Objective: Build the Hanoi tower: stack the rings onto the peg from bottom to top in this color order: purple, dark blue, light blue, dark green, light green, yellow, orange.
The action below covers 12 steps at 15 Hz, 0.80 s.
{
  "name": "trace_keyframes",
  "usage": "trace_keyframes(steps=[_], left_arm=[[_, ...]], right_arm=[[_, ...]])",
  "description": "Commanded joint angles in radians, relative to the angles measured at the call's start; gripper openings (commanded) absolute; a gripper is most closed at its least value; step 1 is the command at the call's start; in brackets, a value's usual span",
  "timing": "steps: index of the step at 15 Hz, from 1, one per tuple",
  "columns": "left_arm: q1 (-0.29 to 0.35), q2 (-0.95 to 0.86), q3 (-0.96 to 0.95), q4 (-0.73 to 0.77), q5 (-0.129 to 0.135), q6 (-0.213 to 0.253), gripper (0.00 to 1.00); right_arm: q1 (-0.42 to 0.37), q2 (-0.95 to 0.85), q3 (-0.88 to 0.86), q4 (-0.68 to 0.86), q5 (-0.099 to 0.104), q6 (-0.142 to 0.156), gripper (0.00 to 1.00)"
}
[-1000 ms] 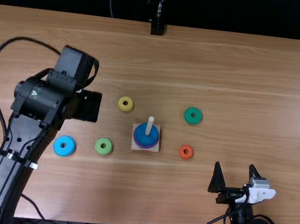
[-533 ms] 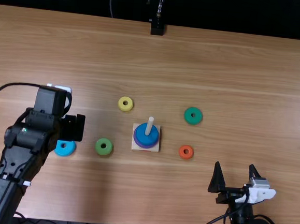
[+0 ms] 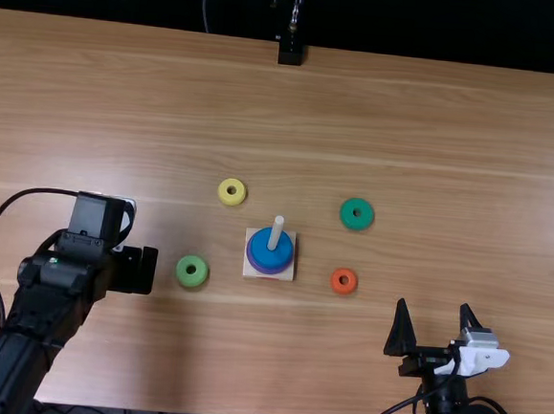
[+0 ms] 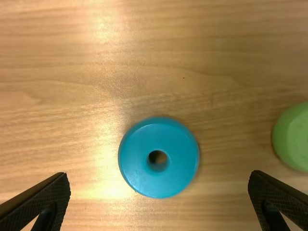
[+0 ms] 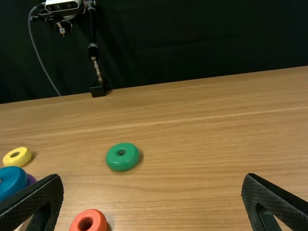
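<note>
- Probably the round, glossy light blue ring is risking a shove across the table, should the left gripper be closing off-centre.
- That black gripper is hanging wide open above it, holding nothing.
- At its three o'clock, the pale peg is standing.
- Beyond, the right gripper is gaping empty.

Base near middle of surface, peg on it. Lower ring around peg, upper ring atop. Left of base: first loose ring; farther left, below left pincer, second loose ring. Behind base, leftward: third loose ring; rightward: fourth loose ring. Right: fifth loose ring.
</note>
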Motion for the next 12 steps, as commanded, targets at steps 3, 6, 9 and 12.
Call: trace_keyframes(steps=[3,6,9,12], left_arm=[[0.006,0.06,-0.023,0.043,0.011,0.011,1.0],[0.006,0.107,-0.022,0.045,0.011,0.013,1.0],[0.021,0.157,-0.022,0.045,0.013,0.013,1.0],[0.026,0.173,-0.022,0.045,0.013,0.015,1.0]], right_arm=[[-0.009,-0.013,-0.009,-0.017,-0.002,-0.001,1.0],[-0.009,-0.013,-0.009,-0.015,-0.002,-0.001,1.0],[-0.009,-0.013,-0.009,-0.017,-0.002,-0.001,1.0],[-0.009,-0.013,-0.009,-0.017,-0.002,-0.001,1.0]])
